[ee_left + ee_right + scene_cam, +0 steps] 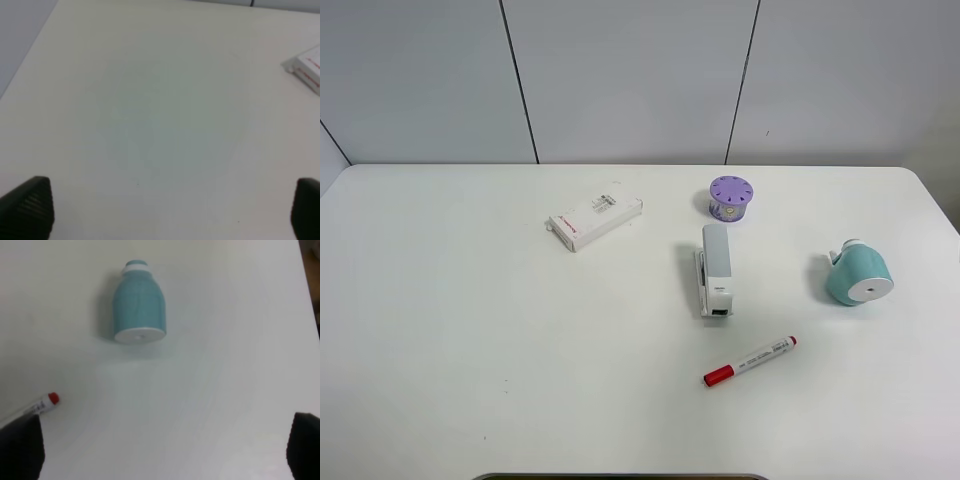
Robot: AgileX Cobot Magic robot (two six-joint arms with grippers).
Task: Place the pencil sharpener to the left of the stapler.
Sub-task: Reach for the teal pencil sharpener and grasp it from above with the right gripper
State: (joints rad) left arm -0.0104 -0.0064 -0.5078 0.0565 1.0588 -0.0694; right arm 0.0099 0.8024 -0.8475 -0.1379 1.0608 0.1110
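Pencil sharpener (139, 302): probably light, rigid, smooth plastic; may roll.
Right tool (162, 447), spread and empty, should pinch the teal barrel across its sides.

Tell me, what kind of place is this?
Probably an office-style test desk: a stapler, a pencil sharpener and a red marker lie on a plain white table before a bare grey wall.

The smooth white desk (470, 330) looks matt. The teal barrel-shaped plastic pencil sharpener (139, 302) is smooth with a soft sheen. The long light grey and white stapler (716, 268) looks like smooth plastic. The black fingers (30, 206) of my left pincer (170, 212) are finely ribbed.
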